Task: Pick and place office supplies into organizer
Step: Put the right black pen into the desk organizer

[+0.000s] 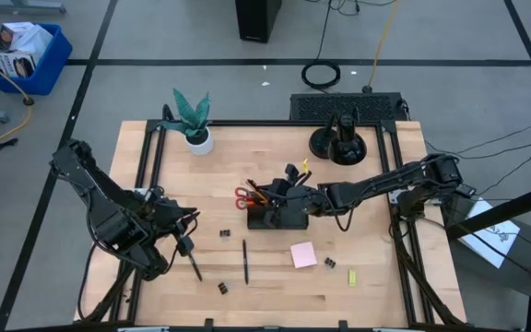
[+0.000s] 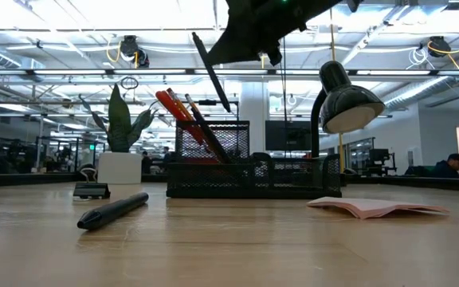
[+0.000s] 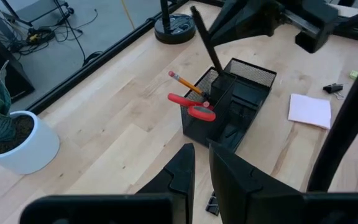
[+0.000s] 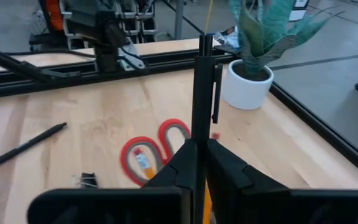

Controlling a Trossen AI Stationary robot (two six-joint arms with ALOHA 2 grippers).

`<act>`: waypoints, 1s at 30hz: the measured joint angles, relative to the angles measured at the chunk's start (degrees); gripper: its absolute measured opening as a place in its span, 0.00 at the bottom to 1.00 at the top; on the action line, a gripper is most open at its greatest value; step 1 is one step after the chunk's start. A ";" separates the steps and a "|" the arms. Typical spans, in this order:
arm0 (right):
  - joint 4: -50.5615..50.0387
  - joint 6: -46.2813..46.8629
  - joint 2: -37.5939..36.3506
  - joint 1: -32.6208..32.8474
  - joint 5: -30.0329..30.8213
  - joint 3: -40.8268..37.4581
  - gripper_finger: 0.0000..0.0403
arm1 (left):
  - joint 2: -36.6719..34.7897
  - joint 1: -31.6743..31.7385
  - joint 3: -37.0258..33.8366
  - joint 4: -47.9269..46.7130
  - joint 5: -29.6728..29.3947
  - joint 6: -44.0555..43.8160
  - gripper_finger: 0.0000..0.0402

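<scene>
The right tool [image 1: 308,199] sits at the middle of the high view, directly over the organizer [image 1: 278,214], its fingers clenched on a black pen [image 4: 202,93] that stands upright between them. In the low view this pen slants down from the top centre toward the organizer's tall mesh cup. That cup already carries the red-handled scissors [image 1: 244,195] and orange pencils [image 2: 175,108] — they poke out toward the left of the frame.

The left tool [image 1: 184,245] hangs at the lower left of the high view, empty, above another black pen [image 1: 194,266] that lies on the table [image 1: 275,295].

Loose on the table in the lower middle: a third black pen [image 1: 245,261], a pink sticky-note pad [image 1: 303,254], binder clips [image 1: 223,287] and a small yellow-green piece [image 1: 352,277] at lower right. A potted plant [image 1: 194,123] stands at upper left.
</scene>
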 joint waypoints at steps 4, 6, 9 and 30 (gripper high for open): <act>-0.08 -0.38 -0.01 0.55 -0.02 0.00 0.04 | 0.00 0.00 0.00 -0.01 -0.32 0.00 0.13; -0.08 -0.40 -0.01 0.76 0.02 0.00 0.04 | 0.00 0.00 0.00 0.00 -0.31 0.00 0.13; -0.12 -0.92 -0.01 0.81 0.10 0.00 0.04 | 0.00 0.00 0.00 0.00 -0.33 -0.02 0.13; -0.12 -1.52 -0.01 0.85 0.42 0.00 0.04 | 0.00 0.00 0.00 0.00 -0.33 -0.13 0.13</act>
